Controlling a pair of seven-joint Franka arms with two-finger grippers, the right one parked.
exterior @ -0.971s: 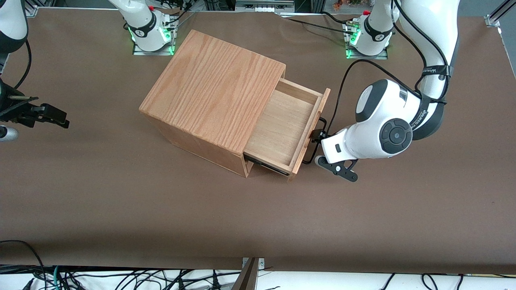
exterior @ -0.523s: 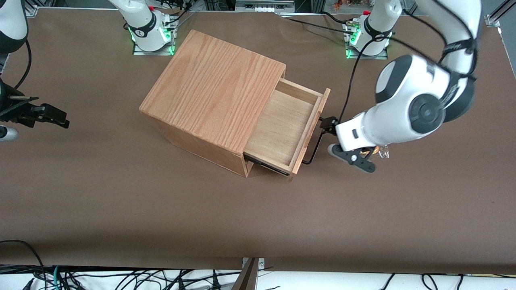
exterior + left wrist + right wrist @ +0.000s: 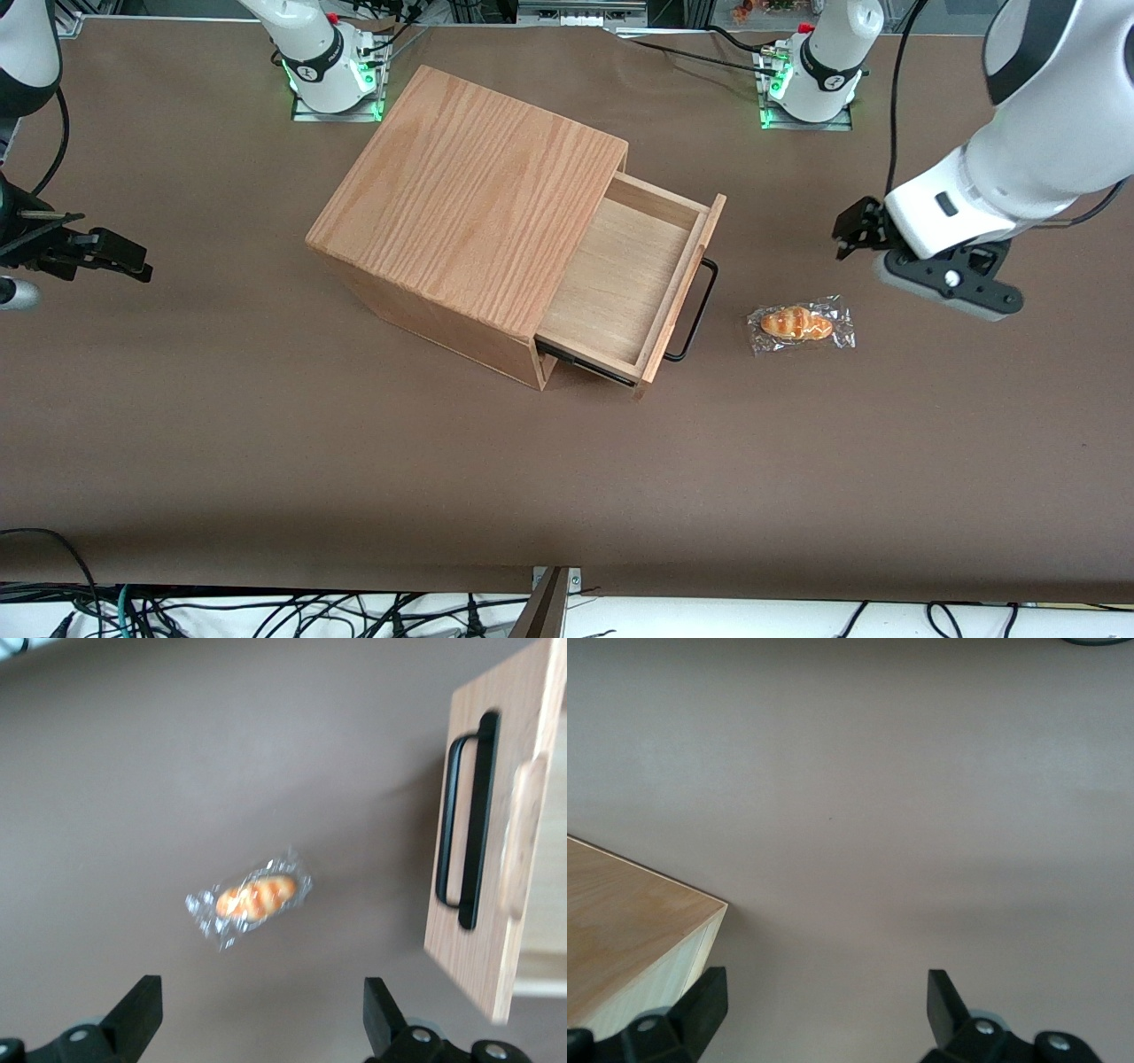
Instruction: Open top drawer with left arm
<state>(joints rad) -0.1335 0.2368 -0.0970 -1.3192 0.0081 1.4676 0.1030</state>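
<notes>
The top drawer [image 3: 620, 275] stands pulled well out of the oak box [image 3: 469, 204], and its inside is bare wood. Its black wire handle [image 3: 695, 306] is free, with nothing holding it. The left arm's gripper [image 3: 852, 235] hangs above the table, well away from the drawer front toward the working arm's end. In the left wrist view the gripper [image 3: 261, 1020] is open with only table between its fingertips [image 3: 142, 1010]. The drawer front [image 3: 523, 842] and its handle [image 3: 465, 824] show there too.
A small bread roll in clear wrap [image 3: 800, 324] lies on the brown table in front of the drawer, between the handle and the gripper and nearer the front camera than the gripper; the left wrist view shows this roll [image 3: 254, 898] too. Two arm bases [image 3: 811, 75] stand farthest from the front camera.
The gripper let go of the handle, then rose and drew away toward the working arm's end. That uncovered the wrapped roll. The drawer has stayed pulled out.
</notes>
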